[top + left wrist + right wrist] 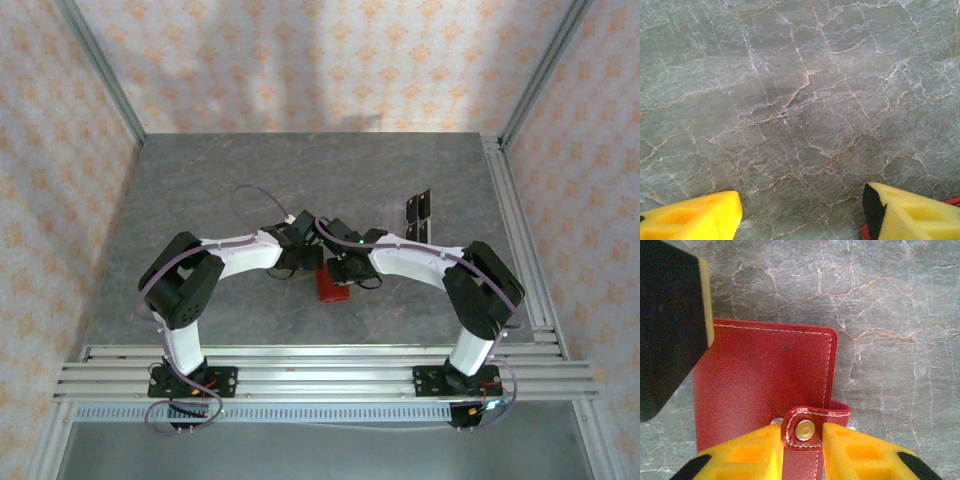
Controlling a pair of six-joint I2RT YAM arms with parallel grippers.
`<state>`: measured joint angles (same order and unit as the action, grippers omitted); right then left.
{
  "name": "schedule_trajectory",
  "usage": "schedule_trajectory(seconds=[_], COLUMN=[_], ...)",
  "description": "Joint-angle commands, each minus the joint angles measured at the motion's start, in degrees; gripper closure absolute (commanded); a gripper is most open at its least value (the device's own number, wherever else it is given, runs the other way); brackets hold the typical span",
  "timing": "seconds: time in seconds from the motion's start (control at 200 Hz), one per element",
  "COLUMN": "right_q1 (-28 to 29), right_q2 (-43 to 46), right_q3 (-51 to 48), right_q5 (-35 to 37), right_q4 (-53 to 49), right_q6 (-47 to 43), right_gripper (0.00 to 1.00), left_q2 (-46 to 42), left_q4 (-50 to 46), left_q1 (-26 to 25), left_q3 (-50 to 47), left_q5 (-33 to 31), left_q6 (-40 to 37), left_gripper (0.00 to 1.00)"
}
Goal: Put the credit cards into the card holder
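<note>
The card holder is laid closed on the bench, its snap tab pinched by the right jaws; the left jaws are spread just beside it. The credit cards are seen farther back, nearer the right arm.

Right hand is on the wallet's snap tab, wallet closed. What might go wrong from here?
The right hand pinches only the snap tab; pulling may drag the closed card holder across the table instead of unsnapping it.
The left hand is open beside the holder, and its finger crowds the right hand: collision risk.
The credit cards stand upright in a rack on the table, probably hard to pick up.
</note>
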<state>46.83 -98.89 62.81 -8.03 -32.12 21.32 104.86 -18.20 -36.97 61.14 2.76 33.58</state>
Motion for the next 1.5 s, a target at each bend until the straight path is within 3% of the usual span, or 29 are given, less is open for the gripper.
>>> schedule_trajectory(seconds=[0.0, 0.706, 1.016, 1.491], right_q1=[0.3, 0.3, 0.3, 0.3], right_q2=[-0.2, -1.9, -1.3, 0.4], right_q3=[2.2, 3.5, 3.9, 3.6], right_q5=[2.3, 2.9, 3.3, -2.0], right_q4=[-1.3, -3.6, -4.2, -0.2], right_q6=[-0.9, -2.3, -2.4, -0.1], right_gripper=[0.75, 0.76, 1.0, 1.0], left_q2=[4.0, 3.9, 3.9, 4.1], left_q4=[-0.1, 0.3, 0.3, 0.6], left_q1=[0.1, 0.1, 0.1, 0.1], left_q3=[-1.9, -2.2, -2.3, -2.4], left_q5=[5.1, 5.2, 5.1, 5.2], left_q6=[1.0, 0.8, 0.8, 0.7], left_gripper=[0.32, 0.33, 0.34, 0.35])
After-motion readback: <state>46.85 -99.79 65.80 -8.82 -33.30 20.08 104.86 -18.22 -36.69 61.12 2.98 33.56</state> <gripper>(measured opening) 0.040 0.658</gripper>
